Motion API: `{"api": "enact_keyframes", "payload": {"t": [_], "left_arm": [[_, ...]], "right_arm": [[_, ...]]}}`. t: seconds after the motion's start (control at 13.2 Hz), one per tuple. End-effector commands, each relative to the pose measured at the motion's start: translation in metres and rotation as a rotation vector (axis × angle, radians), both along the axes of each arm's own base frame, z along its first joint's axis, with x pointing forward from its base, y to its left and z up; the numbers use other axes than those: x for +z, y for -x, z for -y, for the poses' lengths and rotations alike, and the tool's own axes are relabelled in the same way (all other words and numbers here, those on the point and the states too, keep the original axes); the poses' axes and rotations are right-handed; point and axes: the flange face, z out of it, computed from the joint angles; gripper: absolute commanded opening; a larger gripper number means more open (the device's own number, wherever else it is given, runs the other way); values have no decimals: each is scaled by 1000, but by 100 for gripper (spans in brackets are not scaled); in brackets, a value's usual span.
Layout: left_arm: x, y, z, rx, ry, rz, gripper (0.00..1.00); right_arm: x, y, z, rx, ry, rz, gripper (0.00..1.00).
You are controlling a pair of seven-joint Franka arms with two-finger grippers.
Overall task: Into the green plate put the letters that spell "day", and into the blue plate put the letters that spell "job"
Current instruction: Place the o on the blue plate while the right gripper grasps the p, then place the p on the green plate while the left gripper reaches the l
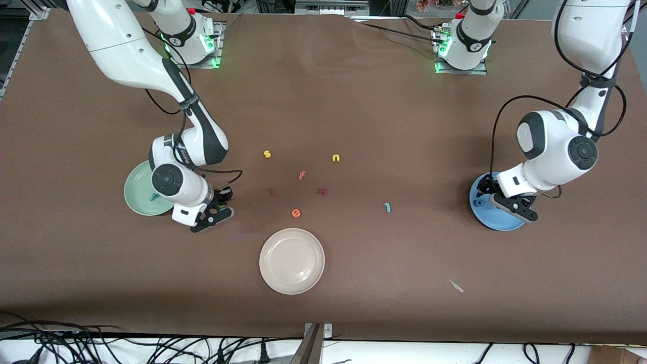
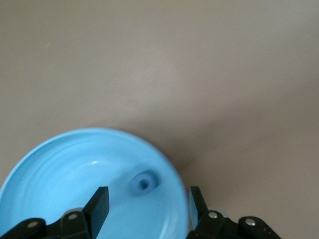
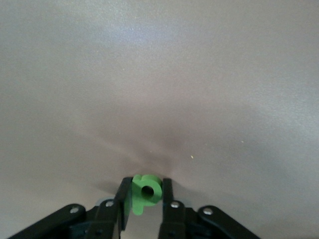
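Observation:
My right gripper (image 3: 146, 195) is shut on the green "d" (image 3: 147, 192), low over the table just beside the green plate (image 1: 135, 190), on the side toward the table's middle (image 1: 222, 203). A teal letter (image 1: 153, 197) lies in that plate; the arm hides part of the plate. My left gripper (image 2: 147, 204) hangs open over the blue plate (image 2: 60, 164), with the blue ring "o" (image 2: 144, 183) lying loose in the plate below the jaws. In the front view that gripper (image 1: 498, 198) covers much of the blue plate (image 1: 498, 223). The teal "j" (image 1: 387, 207) lies on the table, toward the blue plate.
Loose letters lie mid-table: a yellow "s" (image 1: 267, 154), a yellow "u" (image 1: 335, 158), a salmon letter (image 1: 302, 175), two dark red letters (image 1: 272, 191) (image 1: 322, 191) and an orange "e" (image 1: 296, 213). A cream-white plate (image 1: 291, 261) sits nearer the front camera.

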Motion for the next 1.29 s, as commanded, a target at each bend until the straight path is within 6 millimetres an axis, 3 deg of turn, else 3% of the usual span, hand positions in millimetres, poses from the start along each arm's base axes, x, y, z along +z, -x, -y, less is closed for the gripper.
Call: {"api": "enact_keyframes", "payload": {"t": [0.0,0.08,0.15,0.23,0.45,0.68,0.83,1.06,1.14,1.21], "left_arm": [[14,5,60,43,4,5,83],[17,7,80,11,6,8,100],[26,12,106,-13,15,20,100],[24,14,112,-9,15,14,100],[22,15,106,-16,10,4,100],[17,13,113,60,20,-5,98],[10,19,142,141,22,-29,91],[-10,18,212,284,20,-59,92],[-17,15,227,340,17,-66,92],[-21,14,237,384,13,-67,92]], "right_arm": [[-8,-2,-4,13,5,-9,20],[-3,-5,-5,7,2,-3,18],[6,-9,-7,7,2,-7,16],[17,-15,-7,-2,5,-30,16],[43,-20,11,-59,36,-81,17],[68,-21,56,-139,98,-132,17],[71,-20,85,-171,133,-173,17],[66,-18,117,-215,160,-221,19],[62,-17,133,-237,161,-237,21],[59,-17,144,-254,163,-252,40]]}}
